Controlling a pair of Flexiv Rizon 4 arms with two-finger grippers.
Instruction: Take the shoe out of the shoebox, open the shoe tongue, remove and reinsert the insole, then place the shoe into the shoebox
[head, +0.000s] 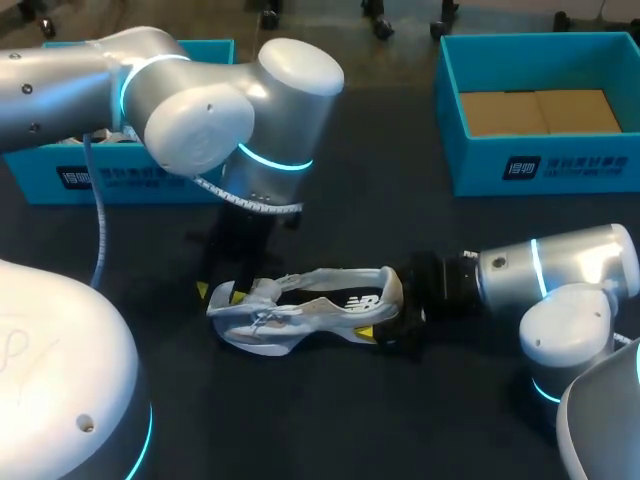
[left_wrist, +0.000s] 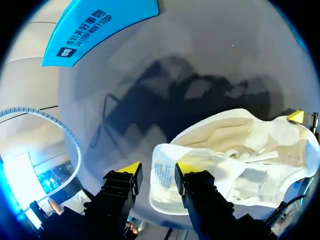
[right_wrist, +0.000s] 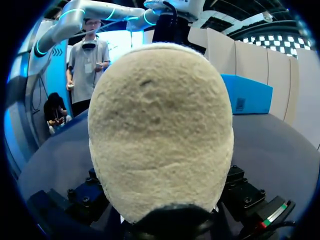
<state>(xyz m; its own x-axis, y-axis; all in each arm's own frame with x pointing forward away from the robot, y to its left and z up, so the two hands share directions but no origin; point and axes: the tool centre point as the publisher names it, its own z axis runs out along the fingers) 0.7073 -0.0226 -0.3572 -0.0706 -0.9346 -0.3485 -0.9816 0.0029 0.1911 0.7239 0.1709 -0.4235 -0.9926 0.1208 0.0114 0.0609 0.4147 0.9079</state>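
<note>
**Shoe upright on the table, an end effector at each end**

The shoe (head: 300, 310) stands upright in the middle of the black table (head: 350, 430), out of both boxes. My right end effector (head: 385, 312) is clamped on its heel end. From that wrist the shoe's beige face fills the view and hides my fingertips.

My left end effector (left_wrist: 157, 170) stands over the toe end, fingers a narrow way apart. The tongue (left_wrist: 164, 182) is folded out between them. It lies against one finger, and a sliver of table shows at the other, so nothing is held there.

Well behind the shoe, off its heel end, stands an open blue shoebox (head: 540, 165) with brown cardboard (head: 540, 110) in its bottom. Behind the toe end a second blue shoebox (head: 90, 180) is largely covered by my left arm (head: 200, 100).
</note>
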